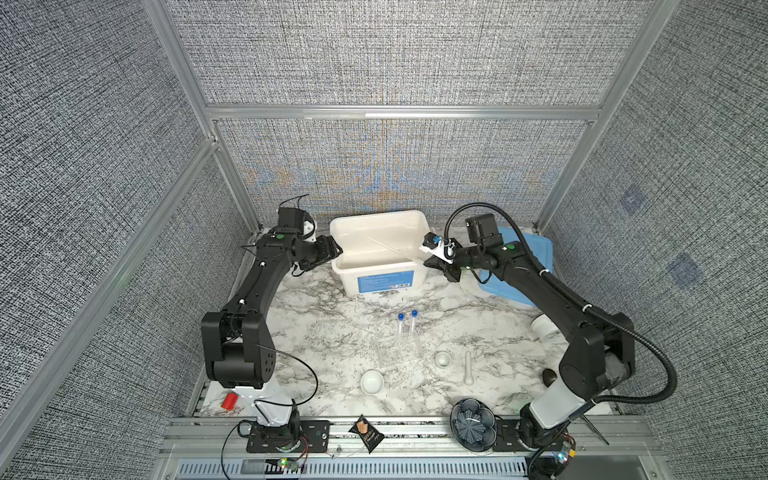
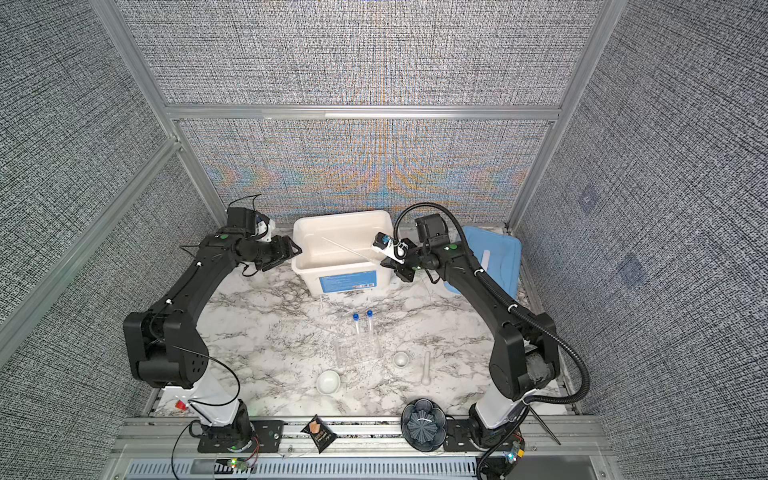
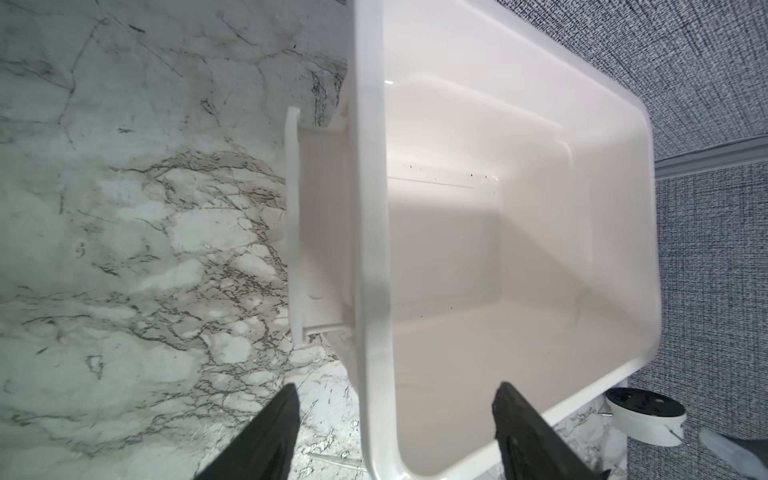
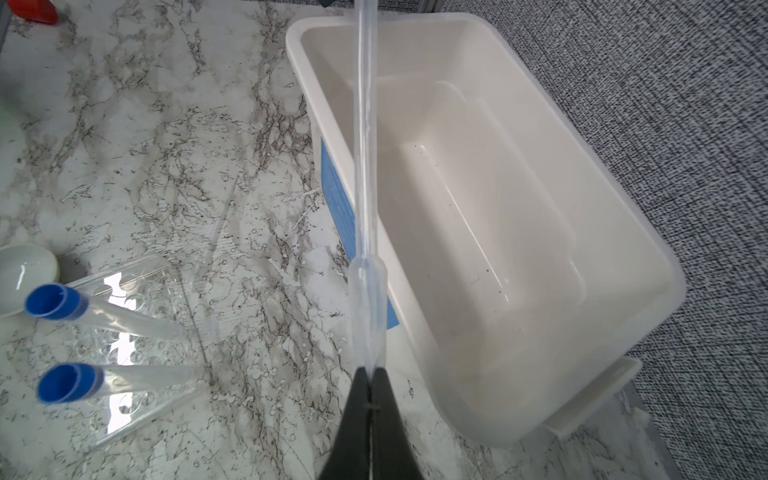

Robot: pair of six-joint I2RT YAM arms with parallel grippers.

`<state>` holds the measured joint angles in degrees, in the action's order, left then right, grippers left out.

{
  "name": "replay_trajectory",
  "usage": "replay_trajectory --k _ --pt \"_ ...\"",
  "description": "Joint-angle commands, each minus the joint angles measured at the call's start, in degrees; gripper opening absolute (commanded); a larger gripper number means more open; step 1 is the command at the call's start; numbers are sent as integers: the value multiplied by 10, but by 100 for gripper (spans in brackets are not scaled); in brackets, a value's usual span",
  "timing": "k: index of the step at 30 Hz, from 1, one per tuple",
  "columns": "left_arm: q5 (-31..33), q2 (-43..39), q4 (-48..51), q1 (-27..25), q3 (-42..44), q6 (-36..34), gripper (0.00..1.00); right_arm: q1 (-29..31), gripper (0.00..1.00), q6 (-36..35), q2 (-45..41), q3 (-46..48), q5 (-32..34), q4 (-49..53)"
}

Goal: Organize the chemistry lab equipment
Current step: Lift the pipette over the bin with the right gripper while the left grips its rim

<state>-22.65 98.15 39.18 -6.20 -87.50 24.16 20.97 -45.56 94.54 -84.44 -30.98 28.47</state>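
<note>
**Dropper held over the tub, most of the kit not yet put away**

The right hand (image 4: 371, 371) is pinched fully closed on the soft bulb end of a clear dropper (image 4: 365, 174). The dropper's thin stem reaches past the rim and over the inside of the white tub (image 1: 349, 284). The left hand (image 3: 397, 391) is open and grips nothing. Its fingers (image 3: 274, 432) stand either side of the tub's rim near a corner, and I cannot tell whether either one touches it.

In both top views the tub sits at 12 o'clock on the marble worktop (image 1: 316, 324), with the left hand at its 9 o'clock end and the right hand at its 3 o'clock end. The tub looks empty apart from a few dark specks. A blue lid (image 1: 540, 249) lies at 2 o'clock, partly under the right arm.

In the middle of the worktop, two blue-capped tubes (image 4: 137, 326) stand in the clear rack (image 4: 120, 336). The larger dish (image 1: 371, 381) lies at the rack's 7 o'clock and the smaller dish (image 1: 443, 358) at its 4 o'clock. The pestle (image 1: 468, 368) is just beside the smaller dish at 3 o'clock. On the front rail, a snack packet (image 1: 368, 434) lies at 6 o'clock and a dark bowl (image 1: 461, 411) at 5 o'clock.

The task looks to be at an early stage. The tubes are racked and the dropper seems bound for the tub. The rack, both dishes and the pestle have yet to be gathered, and the lid is off.
</note>
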Motion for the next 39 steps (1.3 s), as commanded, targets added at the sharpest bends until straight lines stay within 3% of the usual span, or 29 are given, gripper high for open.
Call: replay_trajectory --k 1,9,12,14,28,34,39 --pt "36 12 42 -10 -16 -30 67 -1 3 -1 9 -23 44 -2" --pt "87 56 96 -45 -63 -56 57 -1 3 -24 39 -82 98 32" --pt "104 71 119 -54 -83 -68 47 -1 2 -24 44 -95 101 36" --pt "104 75 128 -56 -92 -76 39 -1 2 -27 47 -100 102 39" --pt "67 113 195 -71 -159 -158 17 -2 2 -107 70 -170 144 161" --pt "66 125 221 -72 -180 -176 15 -4 2 -120 71 -175 161 202" --pt "55 125 218 -72 -181 -151 17 -1 2 -107 71 -169 152 205"
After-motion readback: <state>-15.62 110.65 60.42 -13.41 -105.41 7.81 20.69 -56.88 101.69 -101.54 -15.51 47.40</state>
